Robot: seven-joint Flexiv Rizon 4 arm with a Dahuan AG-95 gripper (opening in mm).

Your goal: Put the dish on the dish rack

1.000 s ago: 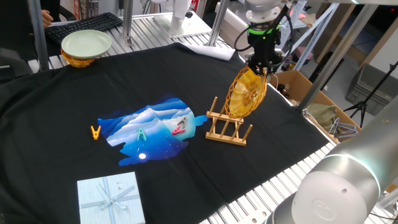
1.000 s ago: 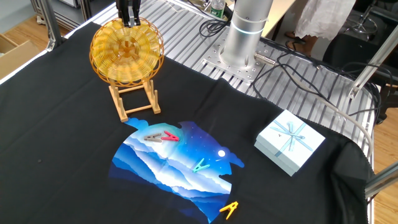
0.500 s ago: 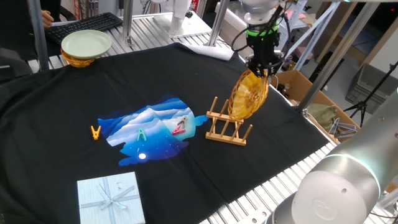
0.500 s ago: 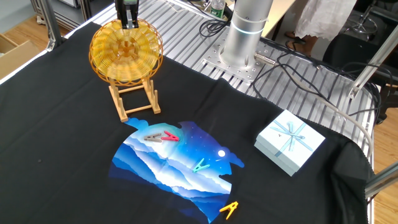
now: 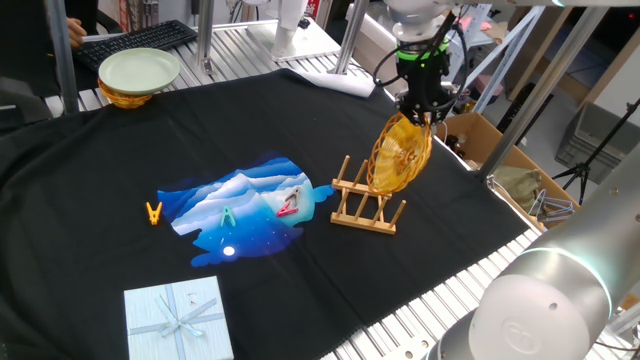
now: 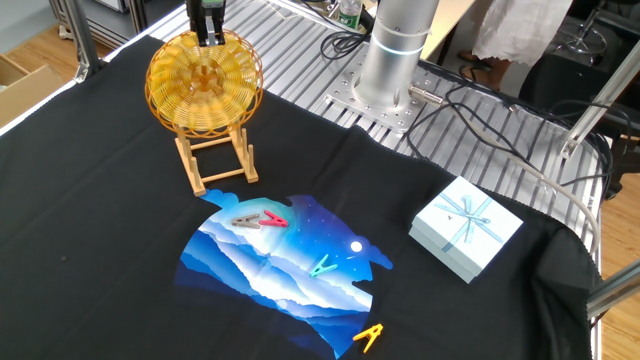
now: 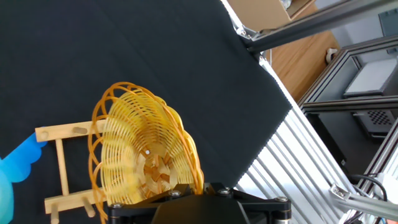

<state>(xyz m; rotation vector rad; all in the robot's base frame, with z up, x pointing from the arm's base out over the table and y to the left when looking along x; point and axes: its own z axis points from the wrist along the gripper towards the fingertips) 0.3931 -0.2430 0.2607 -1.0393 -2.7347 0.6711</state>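
Observation:
The dish is a golden woven wicker plate, held upright on edge at the far end of the dish rack, a small light wooden rack with pegs. My gripper is shut on the dish's top rim. In the other fixed view the dish stands over the rack, with the gripper on its top edge. In the hand view the dish hangs from the fingers, with the rack behind it at the left. I cannot tell whether the dish's lower edge touches the rack.
A pale green plate sits on a bowl at the far left. A blue printed cloth with clothespins lies left of the rack, an orange clothespin beside it. A gift box is near the front. A cardboard box stands beyond the table's right edge.
The gripper and dish have hardly moved, the dish still held upright over the rack's far end.

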